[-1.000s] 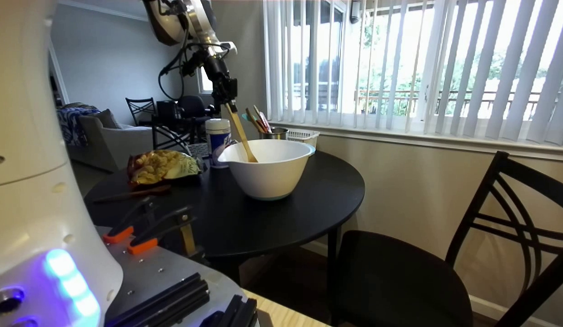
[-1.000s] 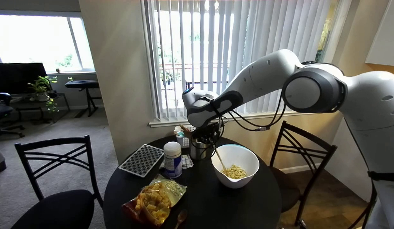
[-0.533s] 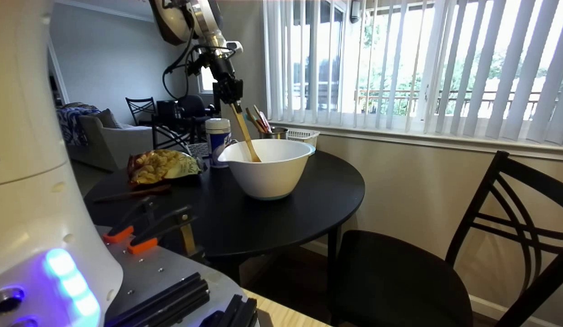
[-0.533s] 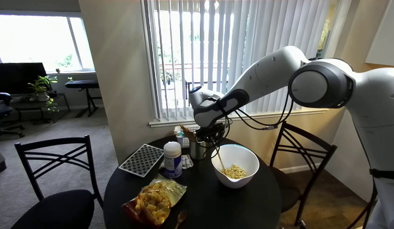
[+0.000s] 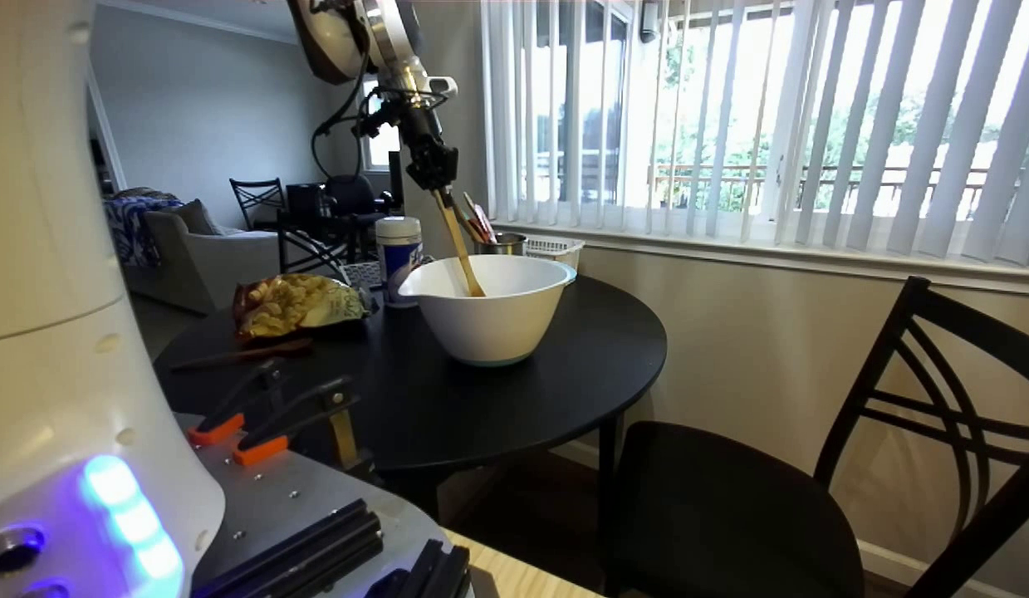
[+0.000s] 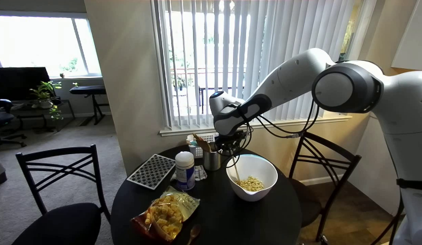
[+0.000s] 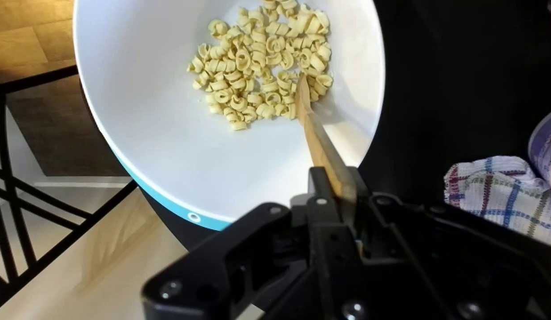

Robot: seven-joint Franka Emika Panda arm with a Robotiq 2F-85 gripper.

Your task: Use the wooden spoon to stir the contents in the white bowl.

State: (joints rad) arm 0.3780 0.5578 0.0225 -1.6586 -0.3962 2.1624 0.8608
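The wooden spoon (image 7: 317, 133) is light brown and slim. My gripper (image 7: 337, 177) is shut on its handle, with a finger on each side. The spoon slants down into the white bowl (image 7: 168, 133), and its lower end touches the pale curled pieces (image 7: 257, 62) near one side of the heap. In both exterior views the bowl (image 5: 497, 328) (image 6: 260, 166) stands upright on the black table. The gripper (image 5: 443, 195) is above the bowl's rim, and the spoon (image 5: 458, 241) (image 6: 235, 168) leans against or close to the rim; I cannot tell which.
A metal utensil holder (image 6: 212, 160) and a white basket (image 6: 196, 151) stand behind the bowl. A wipes canister (image 6: 185, 172), an open snack bag (image 6: 168, 211), a darker spoon (image 6: 194, 232), a patterned board (image 6: 152, 171) and a checked cloth (image 7: 502, 195) share the table (image 6: 224, 217).
My gripper has moved to the right in both exterior views, still holding the spoon. The spoon's lower end has shifted slightly inside the bowl. The bowl has not moved.
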